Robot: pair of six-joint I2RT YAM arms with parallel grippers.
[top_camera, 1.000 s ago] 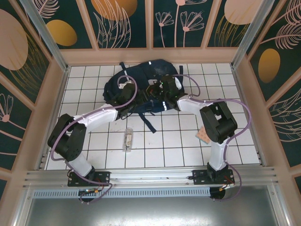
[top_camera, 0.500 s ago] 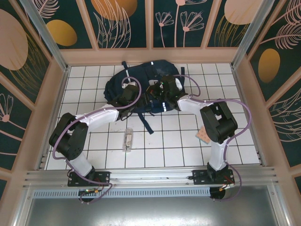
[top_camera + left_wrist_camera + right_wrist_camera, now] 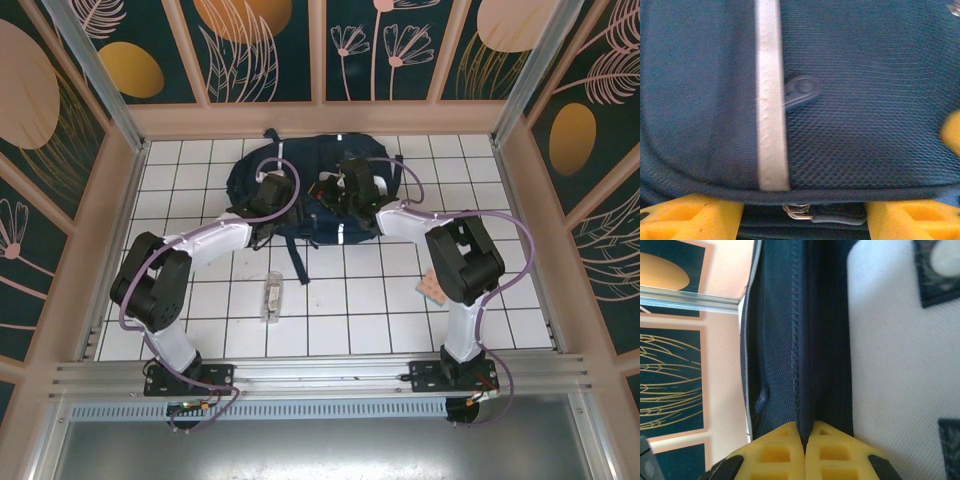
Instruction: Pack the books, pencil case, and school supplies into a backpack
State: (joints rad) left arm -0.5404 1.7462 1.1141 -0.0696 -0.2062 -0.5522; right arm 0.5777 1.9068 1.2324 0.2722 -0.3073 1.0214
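One navy-blue backpack [image 3: 300, 170] lies flat on the white-tiled table [image 3: 380, 300], against the far side, with both arms reaching onto it. The overhead view takes in the whole bag, its white reflective stripes and a dark strap [image 3: 297, 262] trailing from its near edge toward the arm bases.

The left gripper [image 3: 270, 195] rests on the backpack's left half and the right gripper [image 3: 350, 185] on its right half, near each other.

The left wrist camera gives what the overhead cannot: close navy mesh, one white stripe [image 3: 771, 100] running up the fabric, and two zipper pulls. One pull [image 3: 801, 90] lies just beside the stripe. The other pull [image 3: 812, 215], on a metal ring, sits at the bag's rim between the two yellow fingers [image 3: 690, 217]. Those fingers stand wide apart with nothing clamped. A yellow patch [image 3: 952, 132] at that view's right edge is too cropped to name.

The right wrist camera shows its two yellow fingers [image 3: 772, 452] pressed together, pinching a stitched ridge of the backpack's navy fabric. A gold-patterned wall panel [image 3: 675, 370] stands to the left.

Two loose supplies lie on the tiles. One narrow clear oblong box [image 3: 272, 296] sits well nearer the bases than the backpack. One pinkish-tan pad [image 3: 430, 290] lies to the bag's near right, partly hidden under the right arm.
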